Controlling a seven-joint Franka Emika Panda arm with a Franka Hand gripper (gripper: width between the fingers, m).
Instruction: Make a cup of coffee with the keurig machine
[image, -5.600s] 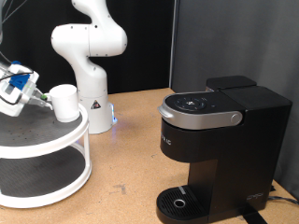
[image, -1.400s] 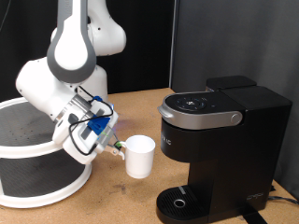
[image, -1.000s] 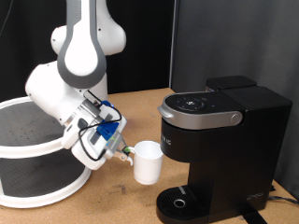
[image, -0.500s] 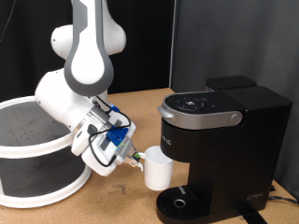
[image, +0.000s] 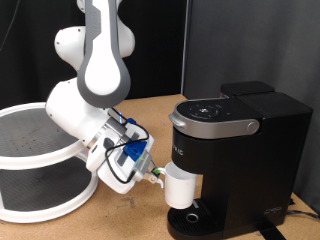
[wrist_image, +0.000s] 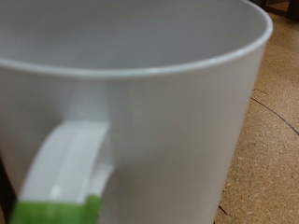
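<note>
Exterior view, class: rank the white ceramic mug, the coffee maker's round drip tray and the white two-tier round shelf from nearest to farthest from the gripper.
1. White ceramic mug: at the gripper, held by its handle.
2. Round drip tray: just below the mug, at the black coffee maker's base.
3. White two-tier round shelf: farthest, at the view's left edge.

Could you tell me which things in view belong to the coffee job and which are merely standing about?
Part of the job: cup, held by its handle in the pincer; keurig machine, with drip tray.

Standing about: white two-tier rack, wooden table.
</note>
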